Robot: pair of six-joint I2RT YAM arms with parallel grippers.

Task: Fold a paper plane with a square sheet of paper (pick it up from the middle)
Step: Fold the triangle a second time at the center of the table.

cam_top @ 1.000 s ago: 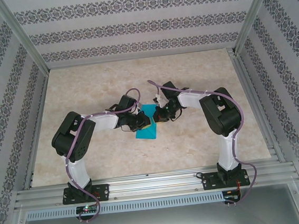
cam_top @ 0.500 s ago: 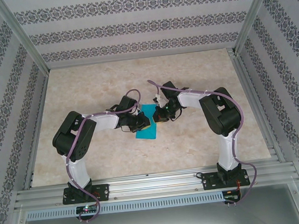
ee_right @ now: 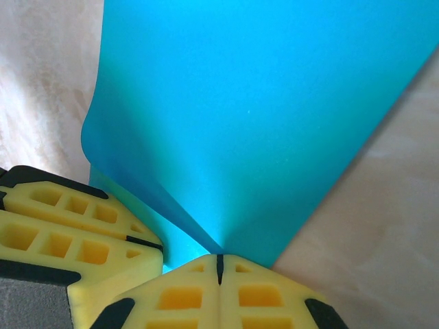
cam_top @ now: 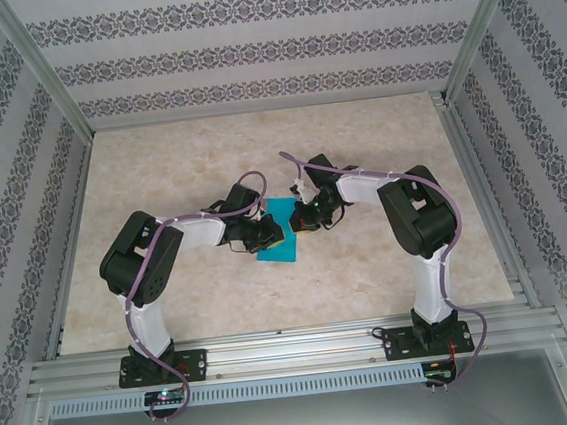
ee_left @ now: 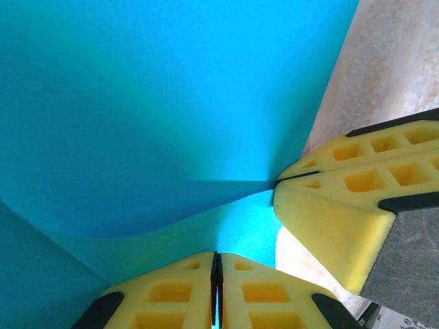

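Note:
The square sheet of paper (cam_top: pixel 279 235), plain teal-blue, lies at the table's middle between both arms, with its near part lifted and bent. My left gripper (cam_top: pixel 269 236) is shut on its edge; in the left wrist view the sheet (ee_left: pixel 137 103) curves up from my closed left gripper (ee_left: pixel 217 257). My right gripper (cam_top: pixel 301 223) is shut on the same sheet (ee_right: pixel 260 103), and a soft fold runs into my right gripper (ee_right: pixel 219 259). The two grippers pinch it almost side by side, with the right one's fingers (ee_left: pixel 322 205) close beside my left. The paper plane is out of view.
The marbled beige table top (cam_top: pixel 377 143) stretches all round the sheet. Aluminium frame posts and patterned walls enclose it, with a rail (cam_top: pixel 297 350) along the near edge where the arm bases are bolted.
The left arm has edged very slightly toward the sheet. Both grippers stay closed on the paper and the sheet has not shifted.

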